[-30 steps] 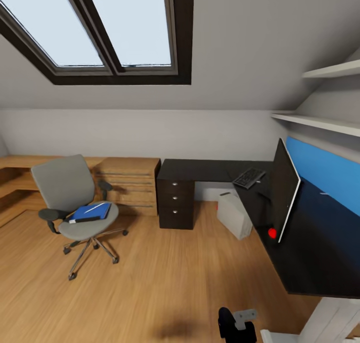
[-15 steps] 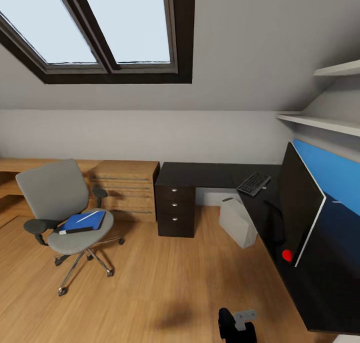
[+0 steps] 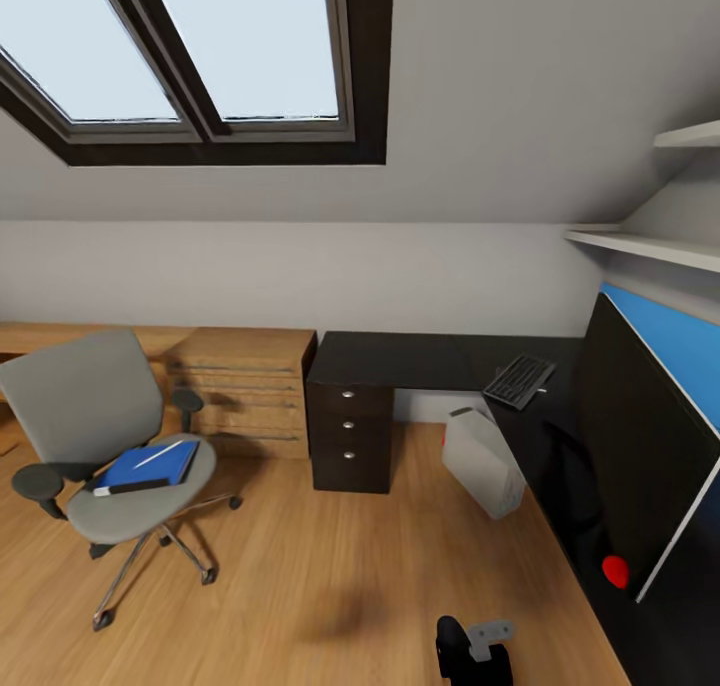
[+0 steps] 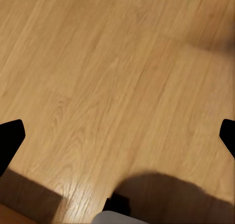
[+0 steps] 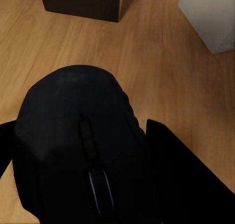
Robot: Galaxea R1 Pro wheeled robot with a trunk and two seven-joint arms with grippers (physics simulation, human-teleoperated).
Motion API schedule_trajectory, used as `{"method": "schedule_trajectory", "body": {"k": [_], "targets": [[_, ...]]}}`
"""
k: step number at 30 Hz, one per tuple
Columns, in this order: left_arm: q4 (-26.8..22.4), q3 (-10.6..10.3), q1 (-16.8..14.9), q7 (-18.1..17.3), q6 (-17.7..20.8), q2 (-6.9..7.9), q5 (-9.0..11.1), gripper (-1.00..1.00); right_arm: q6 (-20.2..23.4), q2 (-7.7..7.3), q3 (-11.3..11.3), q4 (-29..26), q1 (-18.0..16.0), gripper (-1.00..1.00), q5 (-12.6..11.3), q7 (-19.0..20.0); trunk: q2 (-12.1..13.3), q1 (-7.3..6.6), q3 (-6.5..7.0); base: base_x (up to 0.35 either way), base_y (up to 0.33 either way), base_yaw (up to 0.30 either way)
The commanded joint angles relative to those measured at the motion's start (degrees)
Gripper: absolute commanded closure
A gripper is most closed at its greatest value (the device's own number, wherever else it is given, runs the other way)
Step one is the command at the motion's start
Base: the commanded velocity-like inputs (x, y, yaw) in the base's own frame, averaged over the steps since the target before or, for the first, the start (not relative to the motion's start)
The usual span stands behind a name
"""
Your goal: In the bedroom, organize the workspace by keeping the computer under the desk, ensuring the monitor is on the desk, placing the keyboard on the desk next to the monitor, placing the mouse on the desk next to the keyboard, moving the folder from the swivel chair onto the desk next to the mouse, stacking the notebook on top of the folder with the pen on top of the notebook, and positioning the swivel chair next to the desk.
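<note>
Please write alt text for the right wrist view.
A black computer mouse sits clamped between the right gripper's black fingers, above the wood plank floor. A dark drawer unit and the grey computer stand beyond.

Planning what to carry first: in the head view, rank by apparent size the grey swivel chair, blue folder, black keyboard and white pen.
1. Grey swivel chair
2. Blue folder
3. Black keyboard, looking slightly smaller, but farther away, so unsure
4. White pen

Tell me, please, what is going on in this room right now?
The robot is in an attic bedroom, and its right gripper is shut on a black mouse. The blue folder, with a pen on top, lies on the swivel chair. The keyboard and monitor are on the desk.
</note>
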Motion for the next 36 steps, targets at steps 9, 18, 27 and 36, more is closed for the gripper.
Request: {"method": "schedule_trajectory", "body": {"k": [9,18,27,36], "targets": [[0.03,0.01,-0.04,0.01,-0.25,-0.02,0.58,-1.00,-0.23,0.02,0.45,0.13,-0.10,1.00,-0.14,-0.28,-0.05,0.04,-0.08,0.329,0.000,0.000],[0.03,0.01,-0.04,0.01,-0.25,-0.02,0.59,-1.00,-0.23,0.02,0.45,0.13,-0.07,1.00,-0.14,-0.28,-0.05,0.04,-0.08,0.329,0.000,0.000],[0.03,0.01,-0.04,0.01,-0.25,-0.02,0.58,-1.00,-0.16,0.02,0.45,0.13,-0.07,1.00,-0.14,-0.29,-0.05,0.04,-0.08,0.329,0.000,0.000],[0.03,0.01,-0.04,0.01,-0.25,-0.02,0.58,-1.00,-0.23,0.05,0.45,0.13,-0.07,1.00,-0.14,-0.20,-0.05,0.04,-0.08,0.329,0.000,0.000]]}}
